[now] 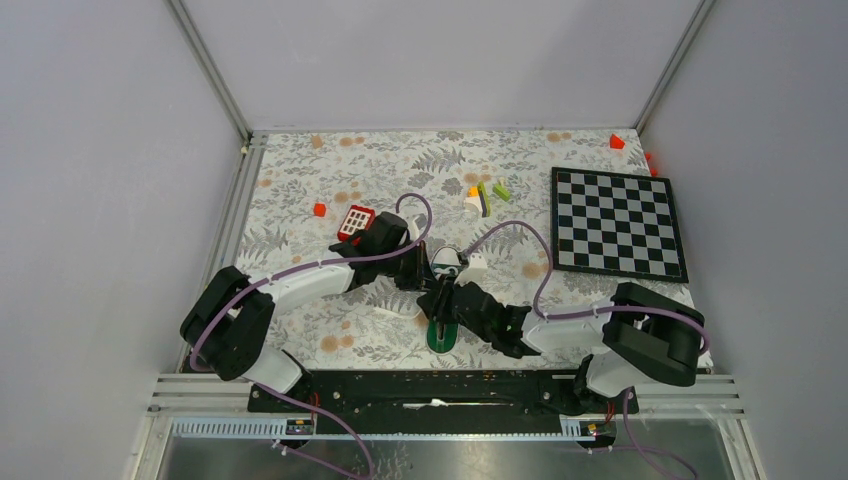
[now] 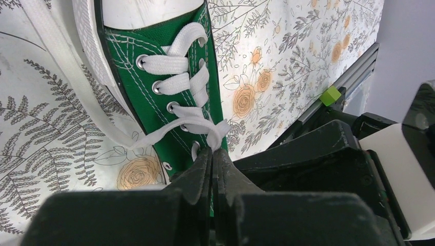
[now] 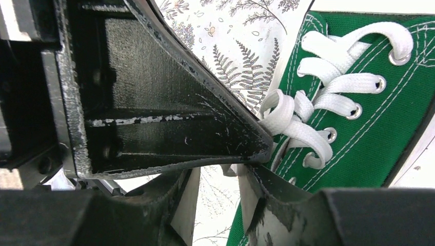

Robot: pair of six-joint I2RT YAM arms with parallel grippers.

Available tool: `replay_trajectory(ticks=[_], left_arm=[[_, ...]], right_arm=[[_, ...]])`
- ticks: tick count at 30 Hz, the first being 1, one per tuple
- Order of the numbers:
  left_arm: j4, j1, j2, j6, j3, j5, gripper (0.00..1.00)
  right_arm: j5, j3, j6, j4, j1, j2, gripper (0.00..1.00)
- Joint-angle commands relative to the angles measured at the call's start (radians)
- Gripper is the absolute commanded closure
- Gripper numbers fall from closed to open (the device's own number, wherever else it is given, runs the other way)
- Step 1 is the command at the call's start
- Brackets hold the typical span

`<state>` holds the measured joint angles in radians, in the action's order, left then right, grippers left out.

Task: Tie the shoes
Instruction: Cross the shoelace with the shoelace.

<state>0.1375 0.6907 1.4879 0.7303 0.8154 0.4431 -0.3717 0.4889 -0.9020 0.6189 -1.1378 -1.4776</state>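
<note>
Over on the left of the floral tablecloth sits a small red block, and just beside it a red-and-white keypad block. The left arm reaches past these toward the middle. Its left gripper has its jaws pressed tight together, with a strand of the white laces caught right at the tips.

The green sneaker lies at the centre of the table between the two arms, white toe cap pointing away from the bases and heel toward them. The right gripper comes in from the heel side. Its jaws stand apart, one over the cloth and one over the green canvas, with nothing clearly clamped between them.

Further right lie a few small coloured blocks, then a black-and-white chessboard.
</note>
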Motion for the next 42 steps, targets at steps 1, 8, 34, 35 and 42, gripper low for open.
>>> replay_trajectory(ticks=[1, 8, 34, 35, 42], left_arm=[[-0.040, -0.005, 0.002, 0.015, 0.033, 0.029, 1.00], [-0.022, -0.012, -0.006, 0.005, 0.032, 0.005, 1.00], [0.011, -0.026, -0.044, -0.045, -0.005, -0.065, 1.00], [0.014, -0.026, -0.043, -0.046, -0.007, -0.067, 1.00], [0.024, -0.026, -0.043, -0.042, -0.031, -0.090, 1.00]], right_arm=[[-0.029, -0.003, 0.015, 0.054, -0.008, -0.007, 0.65], [-0.073, -0.062, 0.010, -0.049, -0.007, 0.137, 0.98], [0.255, 0.376, 0.517, -0.844, 0.139, 0.220, 1.00], [0.262, 0.401, 0.537, -0.871, 0.139, 0.198, 1.00], [0.285, 0.470, 0.576, -0.932, 0.143, 0.138, 0.94]])
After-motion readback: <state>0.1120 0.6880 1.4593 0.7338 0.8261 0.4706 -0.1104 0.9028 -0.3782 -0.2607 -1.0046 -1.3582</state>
